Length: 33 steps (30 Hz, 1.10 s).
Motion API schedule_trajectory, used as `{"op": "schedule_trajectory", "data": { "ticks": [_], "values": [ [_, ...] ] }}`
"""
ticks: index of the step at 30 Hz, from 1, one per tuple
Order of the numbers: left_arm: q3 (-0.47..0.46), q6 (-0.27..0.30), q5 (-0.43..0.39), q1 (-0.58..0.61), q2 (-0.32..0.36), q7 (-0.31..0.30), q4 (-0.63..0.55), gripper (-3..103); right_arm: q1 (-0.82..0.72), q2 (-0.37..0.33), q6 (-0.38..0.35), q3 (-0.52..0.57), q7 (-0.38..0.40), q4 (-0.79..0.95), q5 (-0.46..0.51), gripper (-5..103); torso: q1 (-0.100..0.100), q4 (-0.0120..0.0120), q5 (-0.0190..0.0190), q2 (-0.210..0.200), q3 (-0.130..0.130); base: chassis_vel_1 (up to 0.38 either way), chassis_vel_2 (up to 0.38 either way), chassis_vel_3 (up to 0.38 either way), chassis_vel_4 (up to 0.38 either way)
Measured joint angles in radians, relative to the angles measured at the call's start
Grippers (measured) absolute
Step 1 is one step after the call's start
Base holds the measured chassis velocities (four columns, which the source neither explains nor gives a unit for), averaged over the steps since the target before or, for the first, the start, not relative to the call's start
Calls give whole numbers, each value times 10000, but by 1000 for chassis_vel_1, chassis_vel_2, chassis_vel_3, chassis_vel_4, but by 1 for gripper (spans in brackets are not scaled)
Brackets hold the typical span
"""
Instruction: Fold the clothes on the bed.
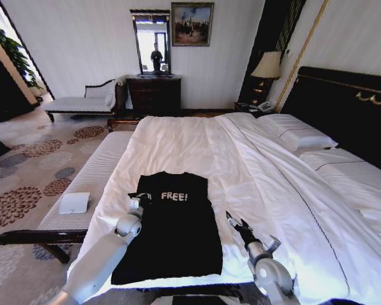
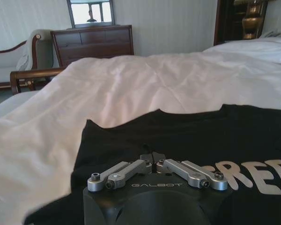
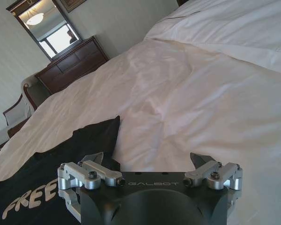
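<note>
A: Where is the black T-shirt (image 1: 175,225) lying?

B: It is lying flat on the white bed (image 1: 254,165), near the foot edge, with the "FREE!" lettering (image 1: 174,196) facing up. It is still spread out at full body width.

A: And what are the 2 grippers doing?

B: The left gripper (image 1: 134,197) is sitting at the shirt's left shoulder corner, its fingers (image 2: 152,159) pressed together over the black fabric; whether cloth is pinched between them I cannot tell. The right gripper (image 1: 232,219) is hovering over bare sheet just beside the shirt's right edge, fingers spread wide, gripping nothing.
</note>
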Motion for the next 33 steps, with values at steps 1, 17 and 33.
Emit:
{"op": "schedule_trajectory", "data": {
  "ticks": [1,17,33],
  "values": [
    [0,0,0,0,0,0,0,0,0,0,0,0,0,0,0,100,0,0,0,0,0,0,0,0,0],
    [427,145,-343,-902,-753,-664,952,0,-218,-23,104,173,-141,56,107,100,0,0,-2,0,0,0,0,0,0],
    [650,74,61,-577,-960,-578,1083,0,-201,-21,116,168,-153,68,127,100,0,2,-1,0,0,0,0,0,0]
  ]
}}
